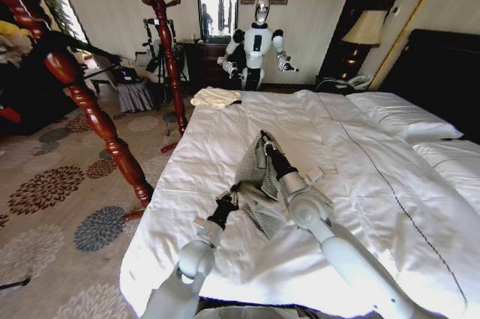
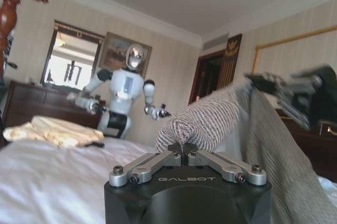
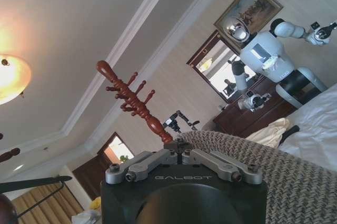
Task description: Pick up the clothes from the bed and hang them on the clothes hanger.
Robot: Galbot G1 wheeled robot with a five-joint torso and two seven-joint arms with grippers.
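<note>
a: where was the jacket (image 1: 259,184) at that point?

b: bunched in the middle of the bed (image 1: 375,206), on the white duvet, partly lifted into a peak. the right gripper (image 1: 264,141) had its fingers clamped on a fold at the top of that peak. the left gripper (image 1: 227,200) sat lower, at the jacket's near edge, its fingers closed on a bit of knit, as the left wrist view showed.

a: and the hanger?

b: i couldn't pick one out for sure. the wooden coat stand (image 1: 163,34) stood off the bed's left side, well apart from the jacket, with a cream cloth (image 1: 215,97) lying at the bed's far corner.

a: so what could have gone wrong?

b: both grips looked like small pinches of loose knit. i'd judge that a lift could let the fabric slide out, since the weight of the sleeves would hang from a thin fold. and with the garment crumpled, neither gripper clearly had the collar or shoulders, so it might come up twisted and be awkward to thread. the duvet could also get pinched and dragged along.
</note>
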